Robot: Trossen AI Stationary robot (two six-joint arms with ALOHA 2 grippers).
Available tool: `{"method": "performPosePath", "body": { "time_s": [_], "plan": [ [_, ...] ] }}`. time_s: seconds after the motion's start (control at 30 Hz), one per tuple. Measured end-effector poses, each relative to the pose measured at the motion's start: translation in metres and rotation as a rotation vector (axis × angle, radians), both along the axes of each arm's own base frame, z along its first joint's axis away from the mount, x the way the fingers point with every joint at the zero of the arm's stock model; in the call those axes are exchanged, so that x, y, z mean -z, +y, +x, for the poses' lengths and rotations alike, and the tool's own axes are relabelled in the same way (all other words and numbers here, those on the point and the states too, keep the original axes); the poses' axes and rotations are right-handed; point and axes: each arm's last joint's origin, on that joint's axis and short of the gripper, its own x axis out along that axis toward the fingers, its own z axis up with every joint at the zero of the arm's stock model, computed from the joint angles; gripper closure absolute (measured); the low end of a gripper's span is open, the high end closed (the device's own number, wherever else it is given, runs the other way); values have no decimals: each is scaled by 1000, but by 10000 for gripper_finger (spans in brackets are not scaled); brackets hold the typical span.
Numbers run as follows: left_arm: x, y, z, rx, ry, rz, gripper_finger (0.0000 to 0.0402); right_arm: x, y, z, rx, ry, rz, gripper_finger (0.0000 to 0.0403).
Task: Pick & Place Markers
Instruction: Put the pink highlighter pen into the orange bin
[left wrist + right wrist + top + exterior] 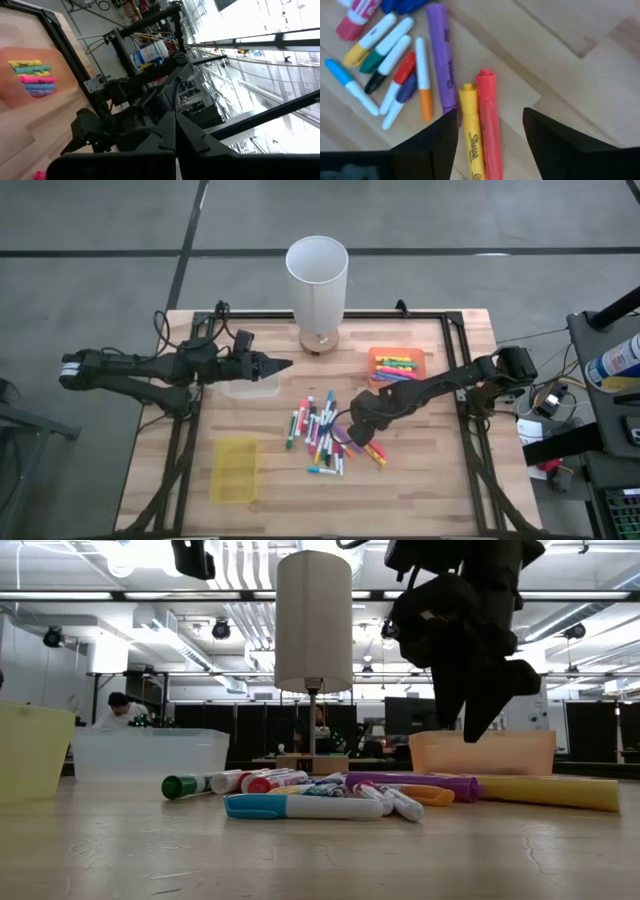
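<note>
A heap of markers [320, 430] in mixed colours lies flat on the wooden table [420, 490], and more lie in the orange tray [397, 365]. My right gripper [490, 132] hangs open above the heap's right edge, pointing steeply down. Its fingers stand on either side of a yellow marker [470, 130] and a red marker [489, 120], beside a purple one [442, 60]. In the low view its fingertips [475, 730] are clear of the markers. My left gripper [280, 365] is shut on nothing, held level above the clear tray [250, 387].
A tall white cylinder on a wooden foot [317, 280] stands at the far middle. A yellow tray [235, 470] sits near the front left. The black frame [460, 330] runs along the table's edges. Bare wood shows at the front right.
</note>
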Motion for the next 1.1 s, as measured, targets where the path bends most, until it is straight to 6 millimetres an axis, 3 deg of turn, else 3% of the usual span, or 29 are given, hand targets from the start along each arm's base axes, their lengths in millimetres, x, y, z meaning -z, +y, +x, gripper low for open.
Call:
{"method": "performPosePath", "body": {
  "time_s": [0.37,0.6,0.87,1.1],
  "plan": [
    [0,0,0,16,-1,-7,401,14,6,-9,-32,13,-15,193],
    [0,0,0,16,-1,-9,401,26,22,-12,-90,45,-23,193],
    [0,0,0,15,-1,-9,401,44,33,-5,-116,96,-35,193],
    [0,0,-1,19,-2,-9,401,48,35,3,-116,133,-41,193]
  ]
}}
